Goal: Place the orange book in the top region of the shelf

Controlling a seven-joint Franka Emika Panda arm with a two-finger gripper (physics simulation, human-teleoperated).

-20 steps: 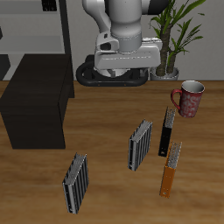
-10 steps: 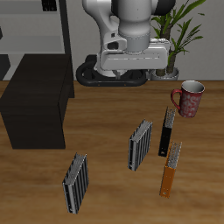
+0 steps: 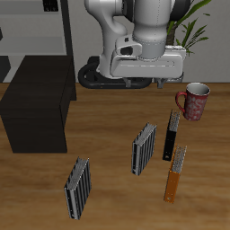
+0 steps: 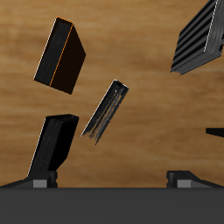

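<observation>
The orange book (image 3: 174, 176) stands on edge near the table's front, just in front of the slim black book (image 3: 171, 137). It also shows in the wrist view (image 4: 61, 57), its covers edged in orange. The shelf (image 3: 38, 112) is a large black box at the far side of the table from the book, with a bare flat top. My gripper (image 3: 144, 82) hangs high over the back of the table, well behind the orange book. It is open and empty. Its fingers (image 4: 39, 181) just show in the wrist view.
Two dark grey ribbed books stand on the table: one (image 3: 144, 148) beside the black book, also in the wrist view (image 4: 105, 112), and one (image 3: 77, 189) near the front edge. A red mug (image 3: 194, 101) and a potted plant (image 3: 184, 36) stand behind the orange book. A pale grey rack (image 3: 36, 27) is behind the shelf.
My arm and gripper have shifted sideways over the back of the table, toward the mug and plant. The books, the mug and the shelf have not moved.
</observation>
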